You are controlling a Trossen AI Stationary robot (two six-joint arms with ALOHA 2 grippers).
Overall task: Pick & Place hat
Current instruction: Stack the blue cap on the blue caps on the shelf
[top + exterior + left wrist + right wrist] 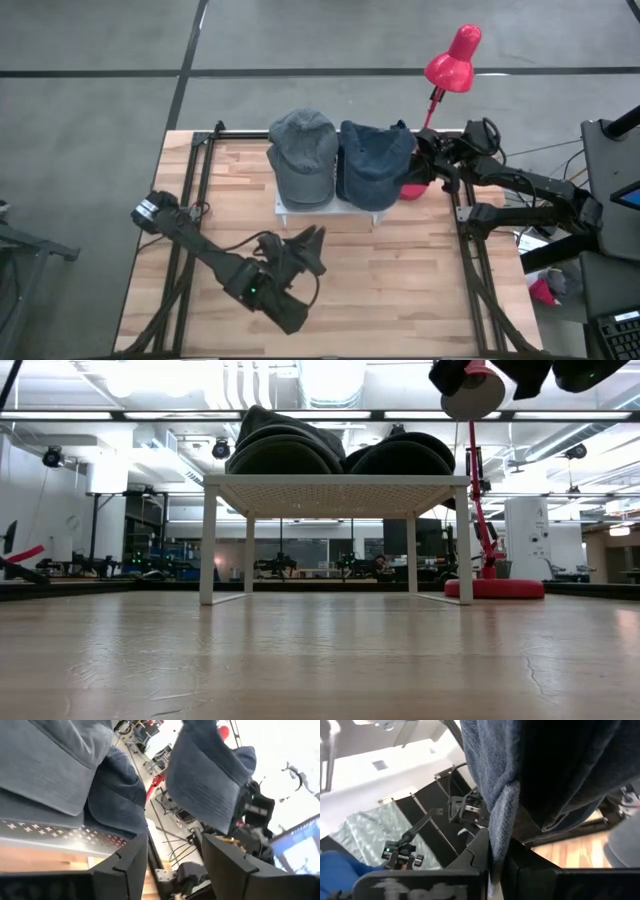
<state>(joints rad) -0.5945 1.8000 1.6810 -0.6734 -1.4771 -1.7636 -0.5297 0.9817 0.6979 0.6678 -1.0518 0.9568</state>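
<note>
Grey caps and a dark blue cap lie side by side on a low white perforated stand (300,207) at the table's far middle. The grey hats are on the left and one dark blue hat (370,160) on the right, with another blue hat held in the air above it. My right gripper (416,166) stands level at the held blue hat's right edge, shut on its cloth. My left gripper (312,240) is open in front of the stand, level and pointing at the hats. Nothing is between its fingers (127,862). The low view shows the grey hats and one blue hat on the stand (335,482). My right gripper pinches the held blue hat's edge (498,827) between its two fingers, on the side toward the table's right. The fingers come in level from the right. Whether one layer or several is pinched, I cannot tell. The rest of the hat hangs in the air above the stand.
A red desk lamp (453,60) stands at the far right behind my right gripper, its red base (505,588) on the table beside the stand. Bare wooden tabletop (400,290) lies in front of the stand. Black frame rails (190,170) run along both table sides.
</note>
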